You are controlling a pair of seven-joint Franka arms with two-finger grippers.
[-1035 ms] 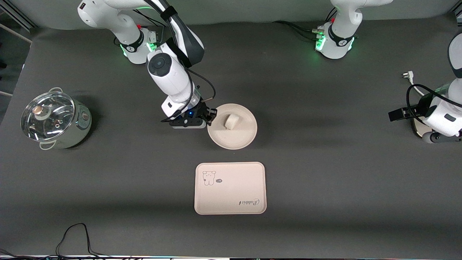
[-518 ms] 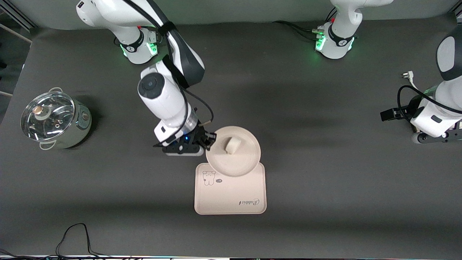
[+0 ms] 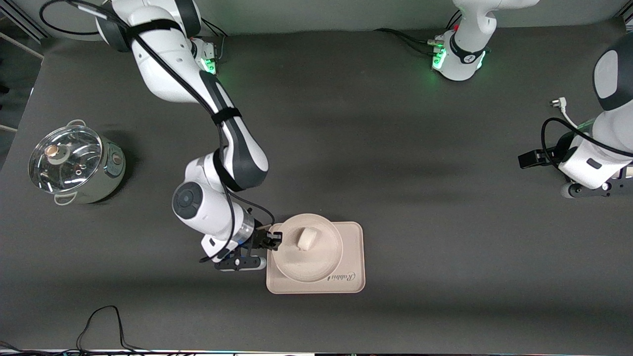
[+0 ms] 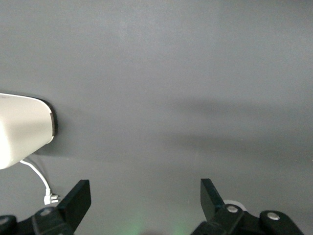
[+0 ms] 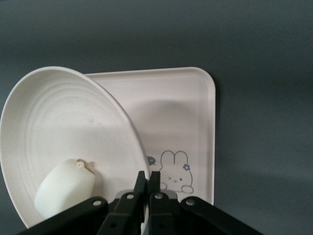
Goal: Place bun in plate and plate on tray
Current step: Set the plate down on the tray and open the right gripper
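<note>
1. Dark grey desk (image 3: 420,247) carries everything.
2. Steel pot with a glass lid (image 3: 74,165) stands at the right arm's end of the desk, well apart from the rest.
3. Cream-white rectangular tray with rounded corners (image 3: 352,257) lies near the front camera; rabbit drawing (image 5: 175,171) shows beside the plate in the right wrist view.
4. Round cream-white shallow plate (image 3: 316,264) sits over the tray.
5. Right hand (image 3: 272,242) is clamped on the plate's rim, at the tray's edge.
6. Left hand (image 4: 144,200) waits at the left arm's end, fingers apart over bare desk.
7. Small white rounded bun (image 3: 305,238) rests in the plate.
</note>
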